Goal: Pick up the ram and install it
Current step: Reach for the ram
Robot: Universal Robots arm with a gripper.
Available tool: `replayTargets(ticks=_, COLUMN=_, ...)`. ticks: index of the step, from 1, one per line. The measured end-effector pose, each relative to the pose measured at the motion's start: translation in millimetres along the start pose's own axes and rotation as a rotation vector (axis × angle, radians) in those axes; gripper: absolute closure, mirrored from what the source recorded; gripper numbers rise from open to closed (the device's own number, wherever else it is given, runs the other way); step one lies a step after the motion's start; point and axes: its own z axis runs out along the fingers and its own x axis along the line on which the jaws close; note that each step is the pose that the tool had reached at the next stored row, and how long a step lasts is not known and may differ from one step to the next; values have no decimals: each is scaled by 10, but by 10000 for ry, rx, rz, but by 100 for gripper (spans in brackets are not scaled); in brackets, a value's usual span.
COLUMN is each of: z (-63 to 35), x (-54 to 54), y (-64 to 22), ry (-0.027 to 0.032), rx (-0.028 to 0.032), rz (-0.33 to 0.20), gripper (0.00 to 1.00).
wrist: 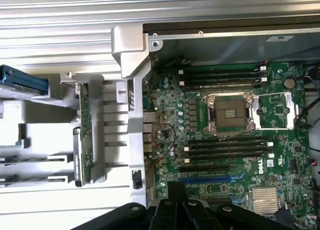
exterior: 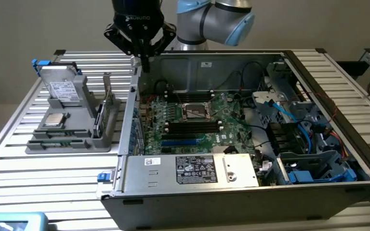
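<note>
1. Fingers (exterior: 145, 62) are pinched shut and empty, hanging over the computer case (exterior: 191, 202) at its back corner.
2. Ram (wrist: 84, 135) stands on edge in the gray tray (exterior: 44, 147) on the counter (exterior: 44, 178), outside the case, toward the exterior view's left of the fingers.
3. Its long axis runs square to the case's wall next to the tray.

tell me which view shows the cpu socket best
The wrist view: it looks nearly straight down on the CPU socket, with its metal frame plain and nothing across it. The exterior view shows the socket at a slant, from farther off.
</note>
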Motion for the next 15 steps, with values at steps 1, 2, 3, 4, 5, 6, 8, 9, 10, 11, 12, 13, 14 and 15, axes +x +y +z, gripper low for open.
replayTargets(ticks=1, z=-1, x=45, y=-7, ry=0, rx=1, rz=0, gripper=89)
replayTargets(ticks=2, z=-2, x=91, y=-13, ry=0, rx=0, rz=0, gripper=89)
replayTargets(ticks=3, z=-2, x=138, y=-18, ry=0, rx=0, rz=1, gripper=89)
replayTargets(ticks=4, z=-3, x=183, y=-23, ry=0, rx=0, rz=0, gripper=89)
replayTargets(ticks=5, z=-4, x=227, y=-28, ry=1, rx=0, rz=-1, gripper=89)
replayTargets(ticks=6, z=-4, x=272, y=-33, ry=0, rx=0, rz=1, gripper=89)
replayTargets(ticks=8, z=-5, x=361, y=-40, ry=0, rx=0, rz=0, gripper=89)
replayTargets(ticks=9, z=-6, x=409, y=-44, ry=0, rx=0, rz=0, gripper=89)
replayTargets(ticks=10, z=-6, x=454, y=-47, ry=1, rx=0, rz=1, gripper=89)
replayTargets(ticks=11, z=-5, x=499, y=-50, ry=0, rx=0, rz=1, gripper=89)
replayTargets(ticks=12, z=-5, x=545, y=-54, ry=0, rx=0, rz=0, gripper=89)
replayTargets(ticks=13, z=-5, x=590, y=-57, ry=0, rx=0, rz=0, gripper=89)
replayTargets(ticks=14, z=-4, x=635, y=-61, ry=0, rx=0, rz=0, gripper=89)
replayTargets(ticks=15, z=-4, x=682, y=-64, ry=0, rx=0, rz=1, gripper=89)
